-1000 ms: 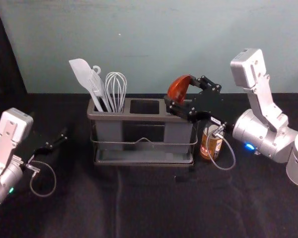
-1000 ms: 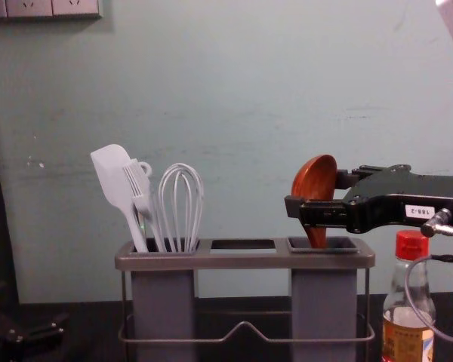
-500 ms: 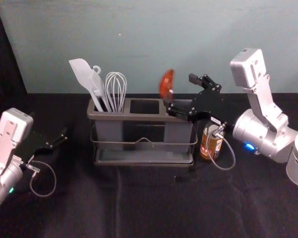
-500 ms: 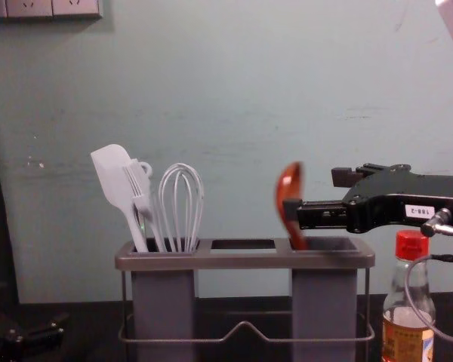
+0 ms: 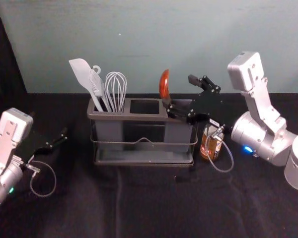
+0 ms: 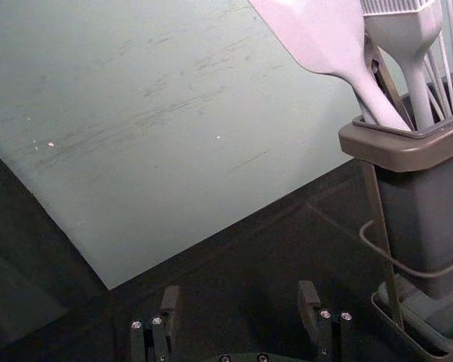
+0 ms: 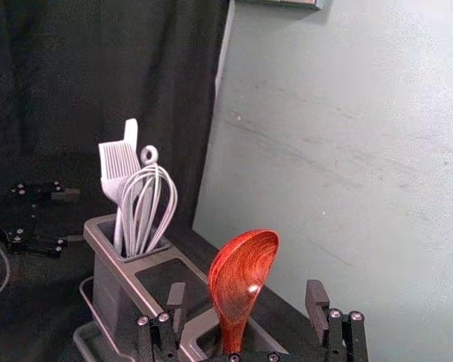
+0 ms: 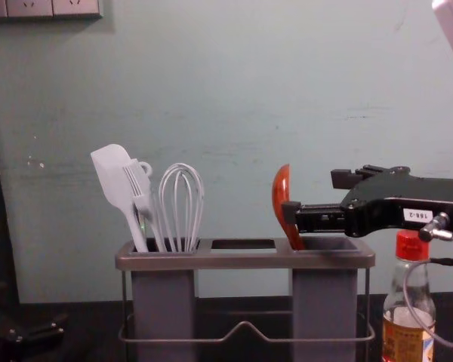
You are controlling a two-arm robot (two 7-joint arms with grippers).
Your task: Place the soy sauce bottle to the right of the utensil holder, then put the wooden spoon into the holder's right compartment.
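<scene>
- Inside grey holder [image 8: 245, 261], right compartment: one red-brown wooden spoon [image 8: 281, 197], handle end hidden.
- Black right gripper [image 5: 181, 93] beside spoon, black left gripper [image 5: 48, 125] left of holder; both wide.
- Right: one red-capped glass bottle [image 8: 409, 335], base cropped.

Soft, dim light, with a small white glint on the wooden spoon [image 7: 242, 283]

Wooden spoon [image 7: 244, 271]: red-brown, darker grain streaks. Soy sauce bottle [image 8: 408, 296]: red cap [image 8: 412, 245], clear glass, orange-brown label [image 8: 400, 339] with white patch. Utensil holder [image 8: 245, 261]: grey compartments, brownish-grey rim. Spatula [image 8: 113, 175], brush [image 8: 140, 196], whisk [image 8: 183, 166]: whitish grey. Counter [image 5: 64, 213]: black. Wall [image 5: 154, 44]: grey-green, faint darker scuffs. Right gripper [image 8: 315, 195]: black, white tag [image 8: 418, 215].
</scene>
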